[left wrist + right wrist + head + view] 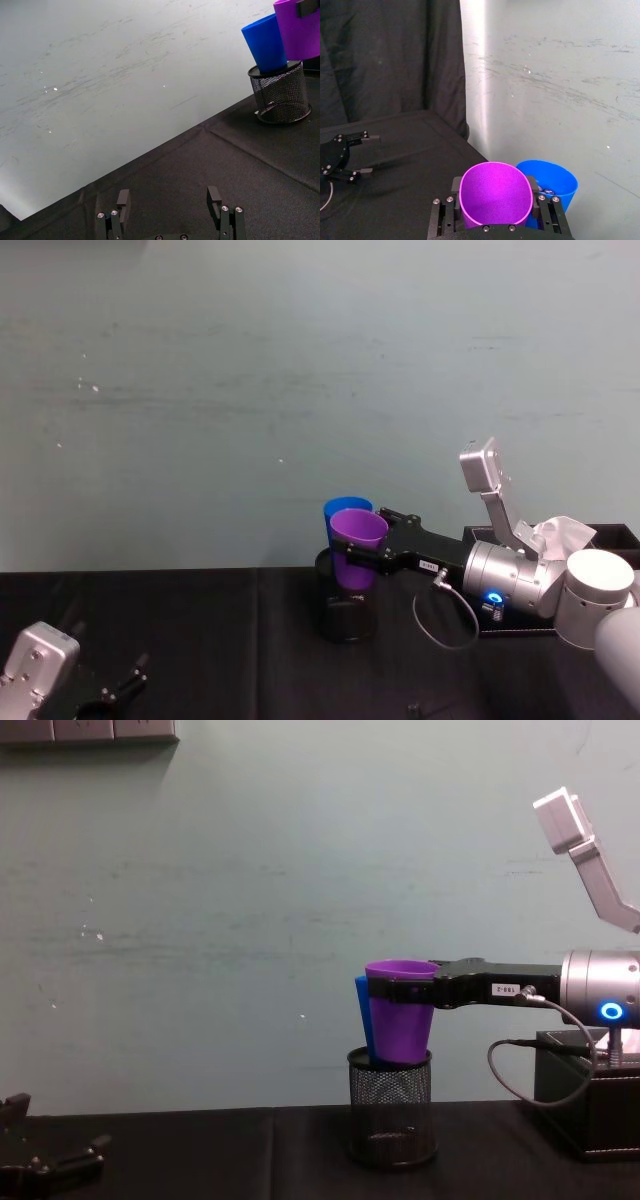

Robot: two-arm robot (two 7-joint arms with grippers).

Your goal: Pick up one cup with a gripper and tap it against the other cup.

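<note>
Tumbler of purple plastic hangs over the black mesh pen holder by the bench's far edge, right gripper's jaws clamped under its rim. Blue tumbler leans in the holder, seemingly touching the purple one: tapping is in hand, needing a gentle nudge. Left gripper idles, jaws spread empty.

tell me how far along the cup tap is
Done: the right gripper is shut on the purple cup and holds it up just above the mesh holder. In hand: the purple cup is right beside the blue cup, which leans in that holder; I cannot tell if they touch. Left: the tap itself, if not yet made. The left gripper sits open, low over the table.
</note>
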